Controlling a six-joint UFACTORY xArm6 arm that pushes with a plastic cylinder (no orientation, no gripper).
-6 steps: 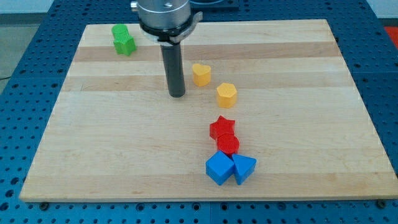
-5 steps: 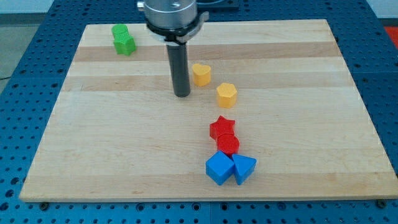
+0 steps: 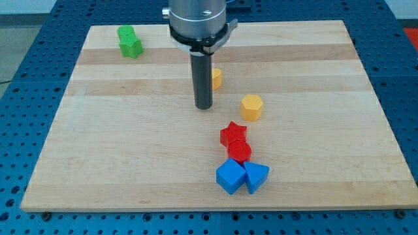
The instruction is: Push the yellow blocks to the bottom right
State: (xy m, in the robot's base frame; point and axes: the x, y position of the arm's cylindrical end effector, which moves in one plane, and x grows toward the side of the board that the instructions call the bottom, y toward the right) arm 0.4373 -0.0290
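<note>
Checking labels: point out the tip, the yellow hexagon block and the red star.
my tip (image 3: 204,106), camera view, the rod's very bottom end.
yellow hexagon block (image 3: 251,105), camera view, middle of its top face.
red star block (image 3: 234,133), camera view, centre of its top face.

Wooden board (image 3: 130,130): pale, made of glued lengthwise strips with visible grain, rectangular, filling most of the view. Blue perforated surface (image 3: 19,65): metal-looking base with a regular grid of small holes, lying under the board and showing on all four sides of it. Light: even and bright, soft shadows on the board. Beyond the board's top edge, a pale strip, too little visible to identify.
</note>
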